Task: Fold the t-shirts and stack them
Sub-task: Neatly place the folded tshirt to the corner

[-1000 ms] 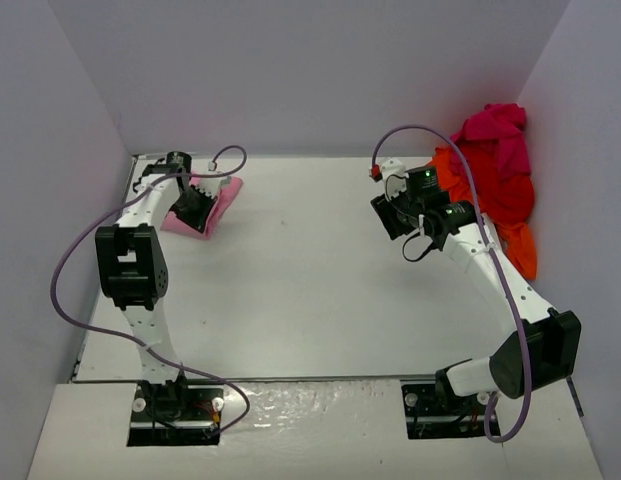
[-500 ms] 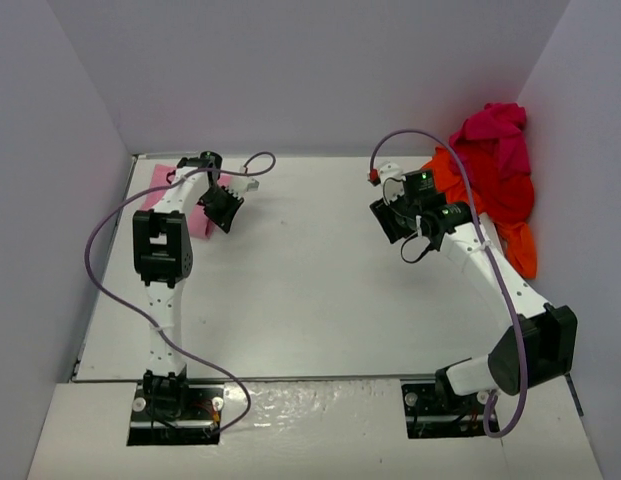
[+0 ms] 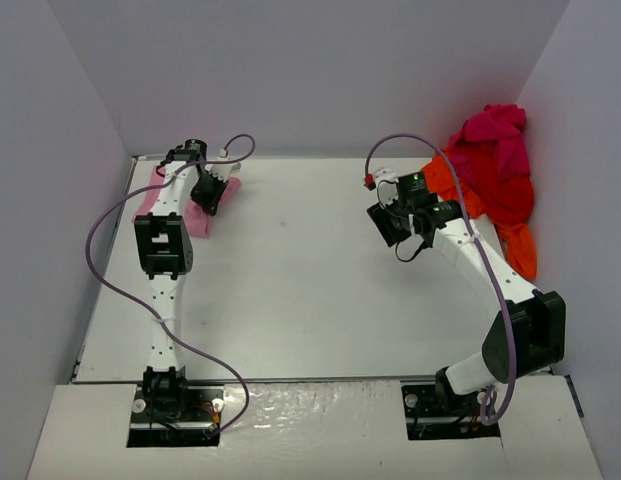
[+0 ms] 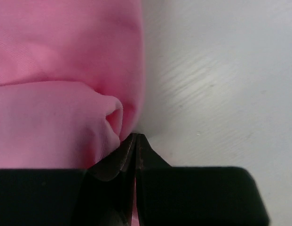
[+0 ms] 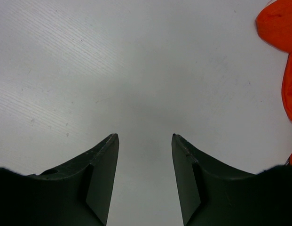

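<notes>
The left pincer (image 4: 135, 141) is pressed narrow, its tips meeting, with a sliver of pink showing between them, so it seems to hold a fold of the pink shirt (image 4: 66, 70). That shirt lies bunched in the far left corner of the bench (image 3: 300, 290), close to the left wall (image 3: 50, 200) and the back wall (image 3: 310, 70).

The right pincer (image 5: 145, 150) stands wide and holds nothing. It hangs over bare bench, with the rim of the orange shirt (image 5: 277, 23) just off to its right. Beyond it, the red shirt (image 3: 505, 195) and the magenta shirt (image 3: 495, 130) are heaped with the orange one against the far right corner.

The step in hand looks like settling the pink shirt as the base of the stack. The heap is not yet folded. The next move probably calls for the left arm to let go and lift away, and for the right arm to draw one shirt out of the heap.

The middle of the bench offers broad room for spreading cloth. Both corners are tight, and the walls leave little swing there.
</notes>
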Controlling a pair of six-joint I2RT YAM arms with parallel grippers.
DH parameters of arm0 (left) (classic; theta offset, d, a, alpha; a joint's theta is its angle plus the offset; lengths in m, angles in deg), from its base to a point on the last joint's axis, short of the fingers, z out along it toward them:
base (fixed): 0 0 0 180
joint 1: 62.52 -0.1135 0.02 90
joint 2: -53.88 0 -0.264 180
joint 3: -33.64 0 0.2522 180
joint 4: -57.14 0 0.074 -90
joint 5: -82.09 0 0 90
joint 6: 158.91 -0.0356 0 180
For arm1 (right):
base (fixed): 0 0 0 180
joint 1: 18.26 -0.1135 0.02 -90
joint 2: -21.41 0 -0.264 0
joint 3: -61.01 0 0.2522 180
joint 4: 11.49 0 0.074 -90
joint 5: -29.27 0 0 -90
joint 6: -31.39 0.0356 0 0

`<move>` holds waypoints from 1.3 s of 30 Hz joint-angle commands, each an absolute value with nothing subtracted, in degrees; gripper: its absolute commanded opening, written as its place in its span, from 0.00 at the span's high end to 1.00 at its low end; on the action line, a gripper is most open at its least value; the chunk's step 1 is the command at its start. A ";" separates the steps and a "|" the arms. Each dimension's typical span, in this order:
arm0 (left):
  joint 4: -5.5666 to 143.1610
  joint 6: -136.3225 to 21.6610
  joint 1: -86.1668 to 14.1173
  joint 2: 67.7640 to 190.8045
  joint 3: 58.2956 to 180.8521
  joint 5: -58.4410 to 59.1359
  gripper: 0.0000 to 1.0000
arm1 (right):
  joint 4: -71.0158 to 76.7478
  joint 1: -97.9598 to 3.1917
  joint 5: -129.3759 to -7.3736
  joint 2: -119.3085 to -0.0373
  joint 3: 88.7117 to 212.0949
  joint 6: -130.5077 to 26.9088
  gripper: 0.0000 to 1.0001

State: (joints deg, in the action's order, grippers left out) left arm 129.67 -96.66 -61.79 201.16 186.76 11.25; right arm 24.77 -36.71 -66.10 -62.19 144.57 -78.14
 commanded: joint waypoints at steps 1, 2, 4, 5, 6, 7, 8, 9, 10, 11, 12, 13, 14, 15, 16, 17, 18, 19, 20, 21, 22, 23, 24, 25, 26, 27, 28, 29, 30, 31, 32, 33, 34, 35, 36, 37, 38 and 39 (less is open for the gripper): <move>131.07 -95.28 -65.24 202.76 191.76 6.42 1.00 | 22.92 -36.54 -65.68 -63.40 146.72 -78.16 0.54; 130.94 -95.32 -65.54 202.79 192.07 5.82 1.00 | 22.92 -36.54 -65.74 -63.62 146.84 -78.13 0.54; 129.70 -95.45 -66.21 202.50 191.63 3.96 1.00 | 22.84 -36.54 -65.92 -63.85 146.93 -78.13 0.54; 128.92 -95.29 -66.72 202.45 191.58 3.01 1.00 | 22.89 -36.54 -66.03 -63.96 146.98 -78.13 0.54; 128.17 -95.12 -67.27 202.47 191.69 2.01 1.00 | 22.92 -36.56 -66.11 -64.02 147.01 -78.13 0.54; 127.45 -94.95 -67.90 202.59 192.02 0.96 1.00 | 22.92 -36.60 -66.15 -64.02 147.02 -78.13 0.54; 126.95 -94.76 -68.57 202.85 192.66 0.12 1.00 | 22.92 -36.63 -66.18 -64.02 147.00 -78.15 0.54; 126.82 -94.53 -69.32 203.37 193.85 -0.35 1.00 | 22.92 -36.63 -66.18 -64.02 146.94 -78.20 0.54; 126.80 -94.34 -69.82 204.04 194.81 -0.58 1.00 | 22.92 -36.63 -66.18 -64.09 146.96 -78.21 0.54; 126.80 -94.16 -70.28 204.76 195.71 -0.77 1.00 | 22.92 -36.63 -66.18 -64.18 147.01 -78.21 0.54; 126.07 -94.00 -70.66 204.82 195.93 -0.93 1.00 | 22.92 -36.63 -66.18 -64.38 147.06 -78.21 0.54; 125.16 -93.78 -70.99 204.71 195.93 -1.06 1.00 | 22.92 -36.64 -66.18 -64.60 147.13 -78.23 0.54; 124.03 -93.35 -71.16 204.33 195.51 -1.06 1.00 | 22.92 -36.69 -66.18 -64.87 147.23 -78.28 0.54; 122.74 -92.81 -71.17 204.02 195.18 -1.42 1.00 | 22.92 -36.69 -66.13 -65.24 147.41 -78.28 0.54; 121.34 -92.20 -71.09 203.76 194.91 -2.03 1.00 | 22.92 -36.64 -66.04 -65.68 147.62 -78.23 0.54; 120.85 -91.63 -71.10 203.90 195.37 -2.18 1.00 | 22.98 -36.63 -66.01 -66.02 147.77 -78.21 0.54; 121.55 -91.41 -70.80 205.06 196.92 -2.82 1.00 | 22.98 -36.63 -65.98 -66.31 147.90 -78.18 0.54; 122.64 -91.41 -70.23 206.72 198.89 -4.01 1.00 | 22.93 -36.63 -65.92 -66.63 148.05 -78.13 0.54; 123.14 -91.41 -69.98 207.59 201.34 -5.41 1.00 | 22.99 -36.63 -65.79 -66.72 148.13 -78.25 0.54; 123.40 -91.47 -69.56 208.38 202.69 -6.00 1.00 | 23.01 -36.63 -65.69 -66.92 148.22 -78.30 0.54; 123.13 -91.21 -69.26 208.44 202.80 -6.31 1.00 | 23.01 -36.63 -65.62 -67.17 148.29 -78.34 0.54; 122.54 -90.90 -69.01 208.16 202.46 -6.63 1.00 | 23.00 -36.63 -65.55 -67.42 148.35 -78.38 0.54; 121.69 -90.93 -68.58 207.95 201.82 -6.77 1.00 | 22.97 -36.63 -65.48 -67.67 148.42 -78.34 0.54; 120.83 -90.96 -68.15 207.73 201.18 -6.92 1.00 | 22.93 -36.63 -65.41 -67.92 148.49 -78.31 0.55; 120.16 -90.97 -67.71 207.69 201.04 -7.23 1.00 | 23.00 -36.63 -65.39 -68.19 148.58 -78.30 0.55; 119.54 -91.18 -66.78 207.90 201.67 -9.13 1.00 | 23.01 -36.63 -65.39 -68.38 148.67 -78.30 0.55; 119.62 -91.64 -66.16 208.15 202.37 -9.71 1.00 | 23.01 -36.63 -65.39 -68.55 148.69 -78.30 0.55; 120.01 -91.76 -65.71 208.68 203.06 -9.83 1.00 | 23.01 -36.63 -65.33 -68.72 148.75 -78.30 0.55; 120.25 -91.70 -65.01 208.89 203.70 -9.85 1.00 | 23.08 -36.63 -65.24 -68.83 148.84 -78.30 0.55; 120.23 -91.54 -64.55 208.72 203.98 -9.65 1.00 | 23.10 -36.63 -65.15 -68.86 148.93 -78.30 0.55; 119.91 -91.30 -64.12 208.55 203.96 -9.59 1.00 | 23.10 -36.63 -65.03 -68.82 148.98 -78.30 0.55; 119.51 -91.03 -63.68 208.42 203.87 -9.58 1.00 | 23.10 -36.63 -64.90 -68.78 149.03 -78.30 0.55; 119.38 -90.78 -63.39 208.08 203.85 -9.35 1.00 | 23.18 -36.63 -64.83 -68.81 149.08 -78.30 0.55; 119.32 -90.53 -63.14 207.68 203.84 -9.08 1.00 | 23.27 -36.63 -64.78 -68.85 149.12 -78.30 0.55; 118.98 -90.36 -63.13 207.33 203.67 -9.49 1.00 | 23.19 -36.63 -64.78 -68.85 149.04 -78.30 0.55; 118.61 -90.15 -62.28 206.77 203.35 -9.29 0.99 | 23.27 -36.63 -64.74 -68.73 149.04 -78.30 0.55; 118.25 -89.95 -61.43 206.20 203.02 -9.09 0.99 | 23.35 -36.63 -64.70 -68.61 149.04 -78.30 0.55; 117.81 -89.38 -61.30 205.19 202.33 -8.36 0.97 | 23.31 -36.63 -64.69 -68.43 148.98 -78.30 0.55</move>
